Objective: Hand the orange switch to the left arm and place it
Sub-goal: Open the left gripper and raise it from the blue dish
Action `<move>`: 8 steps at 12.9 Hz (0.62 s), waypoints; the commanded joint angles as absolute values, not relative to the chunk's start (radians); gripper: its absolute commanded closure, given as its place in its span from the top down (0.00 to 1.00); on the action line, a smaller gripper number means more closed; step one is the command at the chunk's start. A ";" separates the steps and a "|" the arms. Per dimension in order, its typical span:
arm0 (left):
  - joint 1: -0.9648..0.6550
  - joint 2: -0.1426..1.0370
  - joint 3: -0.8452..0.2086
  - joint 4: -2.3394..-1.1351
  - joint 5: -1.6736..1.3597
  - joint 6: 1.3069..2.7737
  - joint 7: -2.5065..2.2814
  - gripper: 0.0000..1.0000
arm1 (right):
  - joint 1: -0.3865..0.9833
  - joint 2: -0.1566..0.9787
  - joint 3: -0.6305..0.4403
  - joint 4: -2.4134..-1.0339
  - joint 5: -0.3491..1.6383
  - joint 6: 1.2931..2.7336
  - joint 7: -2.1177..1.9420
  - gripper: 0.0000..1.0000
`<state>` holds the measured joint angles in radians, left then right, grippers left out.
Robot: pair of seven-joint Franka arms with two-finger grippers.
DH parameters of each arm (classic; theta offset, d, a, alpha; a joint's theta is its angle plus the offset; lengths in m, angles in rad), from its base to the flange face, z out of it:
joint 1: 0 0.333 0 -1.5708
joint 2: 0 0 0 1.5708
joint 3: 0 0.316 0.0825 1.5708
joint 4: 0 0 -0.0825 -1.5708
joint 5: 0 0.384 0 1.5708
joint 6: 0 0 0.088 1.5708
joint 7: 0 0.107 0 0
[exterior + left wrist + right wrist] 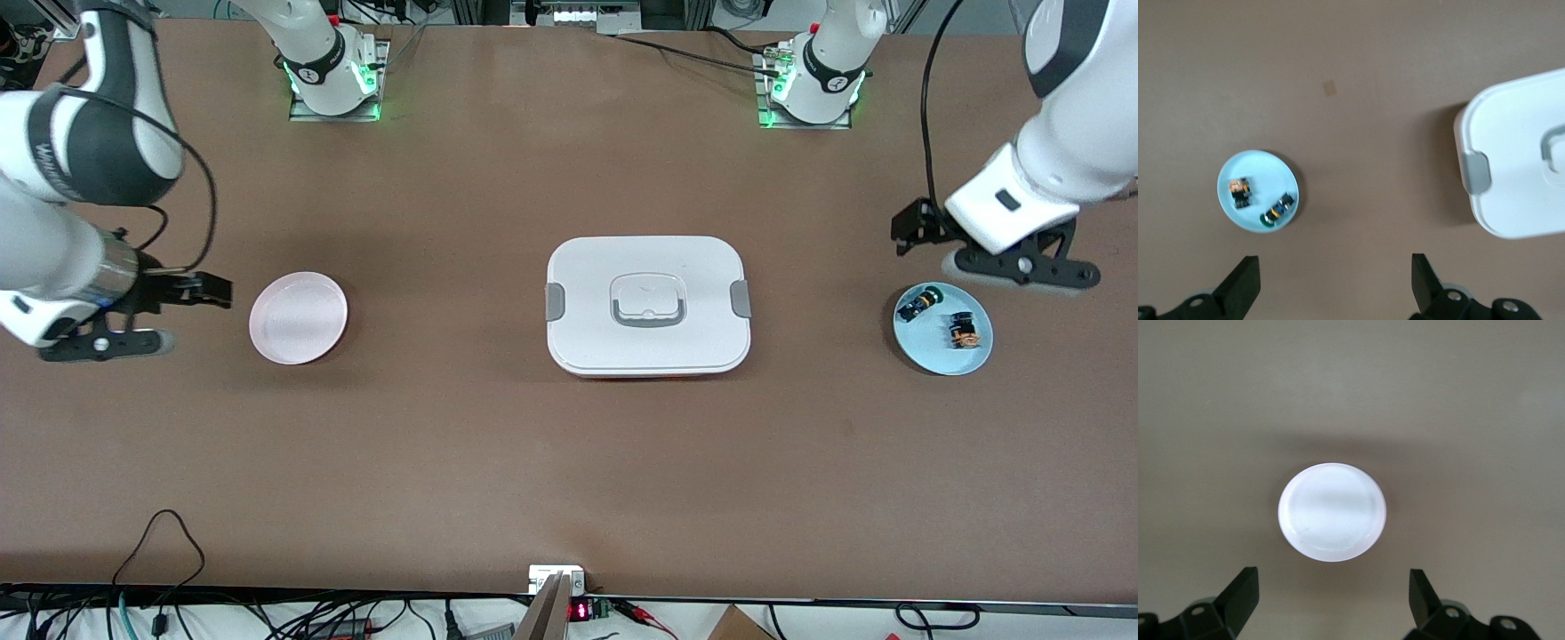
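Note:
The orange switch point(961, 331) lies on a round blue plate point(932, 352) toward the left arm's end of the table. In the left wrist view the orange switch point(1239, 191) shows on the blue plate point(1261, 167) too. My left gripper point(1022, 270) hovers open over the table at that plate's edge, nothing between its fingers; in its own view the left gripper point(1336, 287) stands off the plate. The white box point(647, 305) sits mid-table, and the box point(1515, 160) shows partly in the left wrist view. My right gripper point(105, 346) hangs open and empty over the table beside a pink plate point(298, 317).
A black switch with blue and green parts point(916, 306) lies on the blue plate beside the orange one. The pink plate point(1331, 512) is empty, with the right gripper point(1335, 603) just off its edge. Cables run along the table edge nearest the camera.

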<state>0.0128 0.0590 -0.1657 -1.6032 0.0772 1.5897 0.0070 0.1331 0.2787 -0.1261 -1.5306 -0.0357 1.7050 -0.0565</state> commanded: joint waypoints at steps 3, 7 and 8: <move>0.014 0.017 -0.060 -1.666 0.012 1.574 0.029 1.00 | 0.036 0.158 -0.054 -1.536 -0.043 1.664 -0.002 1.00; 0.017 0.017 -0.049 -1.663 -0.020 1.575 0.025 1.00 | -0.006 0.149 -0.021 -1.543 -0.002 1.629 -0.037 1.00; 0.018 0.017 -0.048 -1.661 -0.023 1.575 0.025 1.00 | -0.008 0.144 -0.021 -1.548 0.002 1.628 -0.043 1.00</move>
